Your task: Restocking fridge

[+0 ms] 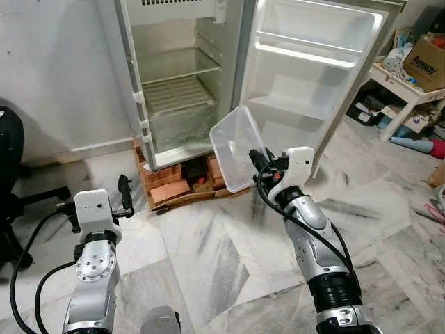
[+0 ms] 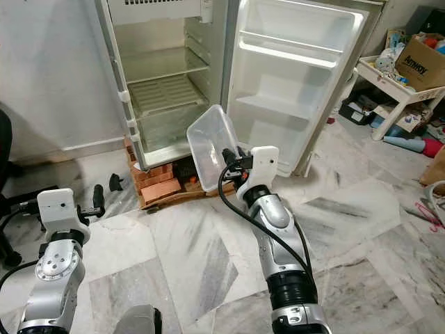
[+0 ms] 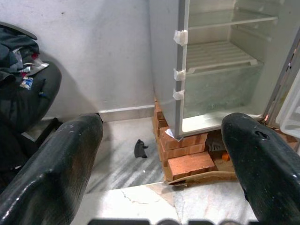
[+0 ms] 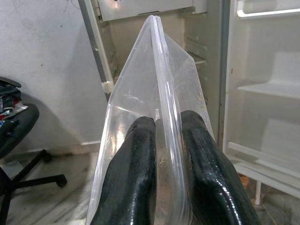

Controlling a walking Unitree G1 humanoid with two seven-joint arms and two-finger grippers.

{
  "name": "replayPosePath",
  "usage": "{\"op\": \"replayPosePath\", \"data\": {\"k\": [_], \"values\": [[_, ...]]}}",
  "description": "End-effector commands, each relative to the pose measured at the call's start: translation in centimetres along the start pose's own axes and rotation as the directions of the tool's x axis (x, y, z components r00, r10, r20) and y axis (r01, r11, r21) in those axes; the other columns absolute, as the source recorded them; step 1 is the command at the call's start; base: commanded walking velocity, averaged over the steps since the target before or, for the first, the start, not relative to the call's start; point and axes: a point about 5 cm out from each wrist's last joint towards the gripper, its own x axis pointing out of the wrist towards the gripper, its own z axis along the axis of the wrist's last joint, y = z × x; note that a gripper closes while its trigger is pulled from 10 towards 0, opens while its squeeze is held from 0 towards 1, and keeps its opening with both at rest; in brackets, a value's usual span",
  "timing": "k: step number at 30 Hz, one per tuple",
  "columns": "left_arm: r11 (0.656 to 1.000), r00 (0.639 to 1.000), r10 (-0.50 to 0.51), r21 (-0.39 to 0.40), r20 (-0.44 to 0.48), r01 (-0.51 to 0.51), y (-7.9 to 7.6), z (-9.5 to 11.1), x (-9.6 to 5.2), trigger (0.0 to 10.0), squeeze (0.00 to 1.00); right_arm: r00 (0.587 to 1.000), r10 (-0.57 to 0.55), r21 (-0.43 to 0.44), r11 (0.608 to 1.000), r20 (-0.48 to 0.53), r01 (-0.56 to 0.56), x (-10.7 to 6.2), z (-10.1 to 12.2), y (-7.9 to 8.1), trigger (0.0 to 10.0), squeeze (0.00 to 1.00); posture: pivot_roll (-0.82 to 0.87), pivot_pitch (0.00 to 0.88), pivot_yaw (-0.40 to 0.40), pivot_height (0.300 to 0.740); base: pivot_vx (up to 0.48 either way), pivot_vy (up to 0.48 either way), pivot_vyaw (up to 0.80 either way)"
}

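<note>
Plastic container point(image 1: 236, 147), clear, empty and probably light, sits mid-frame before the open fridge point(image 1: 181, 76). Right end effector point(image 1: 259, 161) pinches its thin, likely slippery rim. Left end effector point(image 1: 125, 197) hangs open, lower left.

Even, soft daylight fills all views, glare whitens the open fridge door point(image 1: 316, 62), shadows stay faint, and nearby fingertips point(image 3: 56, 164) blur slightly

Marble floor point(image 1: 208, 257), brick stack point(image 1: 167, 182) under open fridge point(image 1: 181, 83), small black object point(image 3: 139, 148)
</note>
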Motion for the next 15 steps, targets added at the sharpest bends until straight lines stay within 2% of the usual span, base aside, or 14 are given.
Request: {"op": "replayPosePath", "data": {"k": [1, 15], "values": [[1.0, 1.0, 0.007, 0.003, 0.006, -0.007, 0.02, 0.26, 0.1, 10.0, 0.0, 1.0, -0.009, -0.011, 1.0, 0.006, 0.009, 0.1, 0.35, -0.31, 10.0, 0.0, 0.06, 0.0, -0.078, 0.74, 0.0, 0.0, 0.0], [1.0, 1.0, 0.007, 0.003, 0.006, -0.007, 0.02, 0.26, 0.1, 10.0, 0.0, 1.0, -0.009, -0.011, 1.0, 0.006, 0.009, 0.1, 0.35, -0.31, 10.0, 0.0, 0.06, 0.0, -0.078, 0.74, 0.0, 0.0, 0.0]]}}
